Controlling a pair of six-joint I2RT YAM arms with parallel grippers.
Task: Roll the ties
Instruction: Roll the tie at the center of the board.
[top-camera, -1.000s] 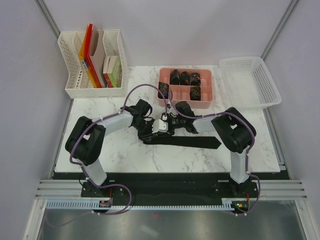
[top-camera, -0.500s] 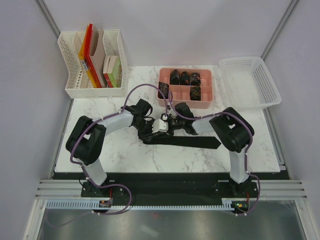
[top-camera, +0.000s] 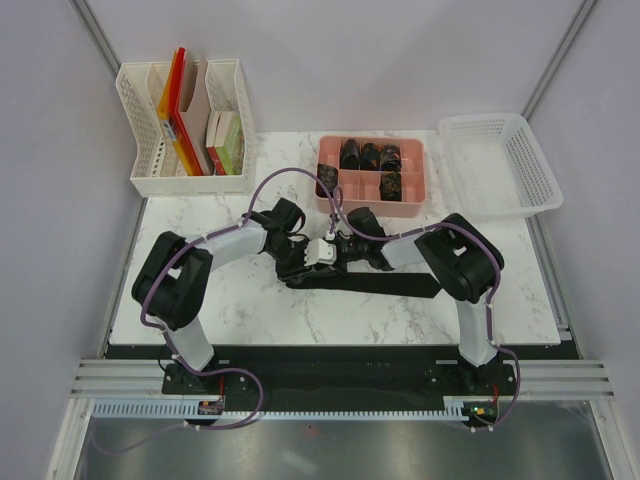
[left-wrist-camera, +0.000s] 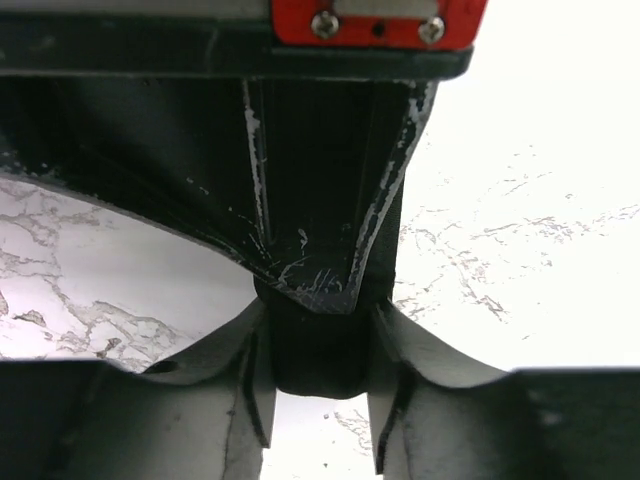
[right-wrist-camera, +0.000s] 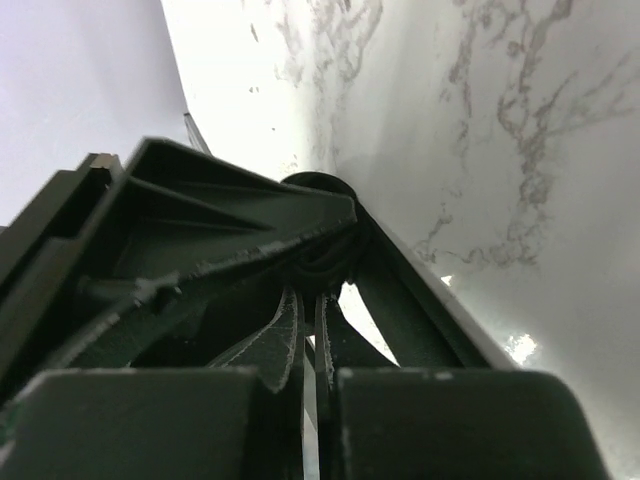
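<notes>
Marble-patterned white tabletop (top-camera: 230, 300) filled the overhead view between pale lilac walls. On it stood one white slotted plastic file rack (top-camera: 190, 184) at the left rear, one pink compartmented plastic tray (top-camera: 424, 172) behind the arms, and one white mesh basket (top-camera: 485, 118) to the tray's right. Five rolled ties (top-camera: 368, 155), dark coils, sat in the tray. One long blackish fabric necktie (top-camera: 385, 283) lay flat on the table, and the left gripper (top-camera: 302, 262) and right gripper (top-camera: 332, 252) met at its left end. From the left wrist, that gripper's two fingers (left-wrist-camera: 245, 385) stood part-way apart, opening, with the right gripper's dark finger at their tips. From the right wrist, the right gripper's (right-wrist-camera: 315, 290) jaws were pressed together with a dark coil of necktie (right-wrist-camera: 330, 250) at their tips. Whether fabric lay pinched between them could not be told.
</notes>
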